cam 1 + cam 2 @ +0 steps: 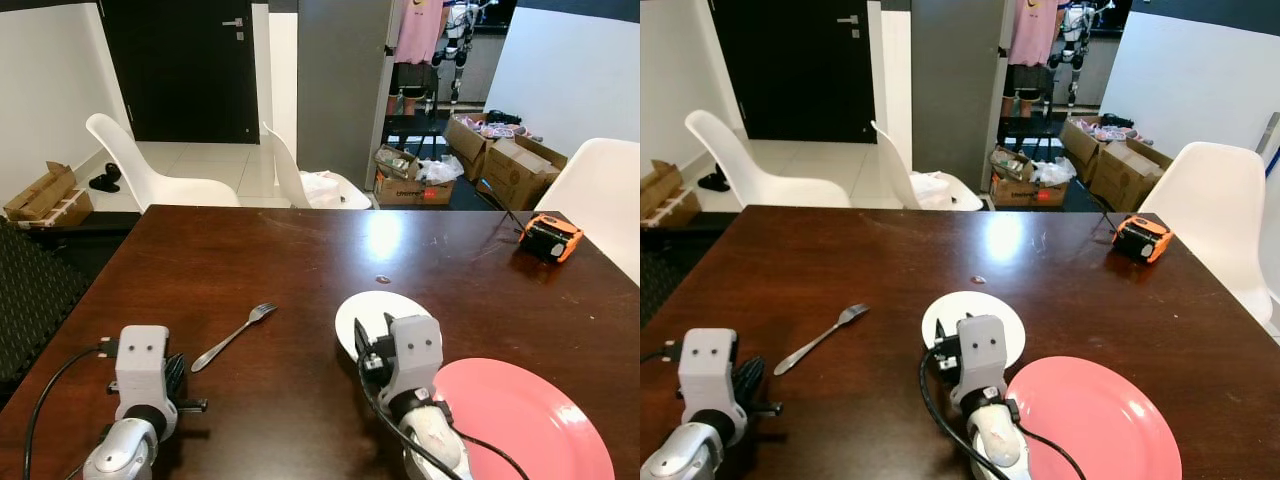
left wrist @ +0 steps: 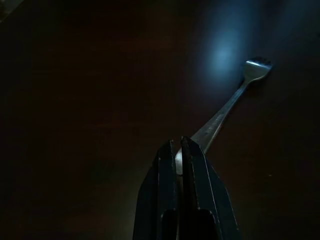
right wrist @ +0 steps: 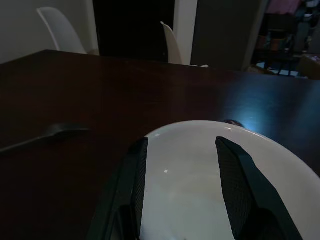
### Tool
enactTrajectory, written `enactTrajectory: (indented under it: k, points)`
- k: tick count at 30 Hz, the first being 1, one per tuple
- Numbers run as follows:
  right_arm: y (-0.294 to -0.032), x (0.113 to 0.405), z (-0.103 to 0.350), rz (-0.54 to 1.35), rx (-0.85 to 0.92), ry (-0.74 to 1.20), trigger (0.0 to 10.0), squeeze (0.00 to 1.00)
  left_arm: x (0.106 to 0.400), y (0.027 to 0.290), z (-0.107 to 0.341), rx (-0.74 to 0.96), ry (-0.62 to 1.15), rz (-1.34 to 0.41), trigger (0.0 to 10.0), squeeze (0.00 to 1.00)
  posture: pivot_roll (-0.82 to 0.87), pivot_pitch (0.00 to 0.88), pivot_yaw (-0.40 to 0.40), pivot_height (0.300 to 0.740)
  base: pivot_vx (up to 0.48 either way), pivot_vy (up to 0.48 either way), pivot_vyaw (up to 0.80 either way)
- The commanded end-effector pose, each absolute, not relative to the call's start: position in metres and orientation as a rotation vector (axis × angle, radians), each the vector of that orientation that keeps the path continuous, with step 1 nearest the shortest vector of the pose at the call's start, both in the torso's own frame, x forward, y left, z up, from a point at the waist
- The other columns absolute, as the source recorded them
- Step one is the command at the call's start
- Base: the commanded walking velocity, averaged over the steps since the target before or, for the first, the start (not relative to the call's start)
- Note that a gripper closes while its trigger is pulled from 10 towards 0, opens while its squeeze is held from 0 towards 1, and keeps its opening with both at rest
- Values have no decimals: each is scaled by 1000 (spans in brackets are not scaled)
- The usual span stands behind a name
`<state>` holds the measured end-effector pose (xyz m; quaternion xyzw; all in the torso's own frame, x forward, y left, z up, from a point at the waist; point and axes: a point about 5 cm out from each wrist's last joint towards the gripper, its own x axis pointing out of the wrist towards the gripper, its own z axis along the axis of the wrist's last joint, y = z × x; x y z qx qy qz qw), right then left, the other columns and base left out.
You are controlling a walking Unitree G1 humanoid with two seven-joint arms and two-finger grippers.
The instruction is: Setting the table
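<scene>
While left pincer (image 2: 181,150) seems closed near fork (image 1: 233,336) handle, right pincer (image 3: 180,165) open, empty over white plate (image 1: 372,313): descend level, grip rim.

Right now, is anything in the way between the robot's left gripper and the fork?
Nothing visible is. The left gripper sits right at the handle end of the fork, its fingers close together near the handle tip. Only bare dark table lies along the fork. The white plate is off to the side.
</scene>
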<state>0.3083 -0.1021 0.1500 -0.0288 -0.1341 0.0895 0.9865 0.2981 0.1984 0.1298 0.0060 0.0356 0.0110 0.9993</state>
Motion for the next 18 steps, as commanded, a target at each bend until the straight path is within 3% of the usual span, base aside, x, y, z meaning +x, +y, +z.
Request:
enactTrajectory:
  k: [1,4,5,7,18]
  points:
    - [-110,308,150,140,-63,-268,10000,0,297,199,124,39,90,22,10000,0,24,119,74,740,0,0,0]
    - [-115,312,156,131,-77,-271,10000,0,299,198,125,39,84,18,10000,0,23,117,76,740,0,0,0]
    - [-116,314,157,132,-81,-271,10000,275,299,197,125,41,83,16,10000,0,23,117,76,740,0,0,0]
    - [-115,317,159,180,-111,-253,10000,1000,300,195,126,47,81,10,10000,0,25,116,74,740,0,0,0]
    - [-114,312,157,274,-219,-218,10000,1000,298,190,124,59,80,-3,10000,0,22,119,73,740,0,0,0]
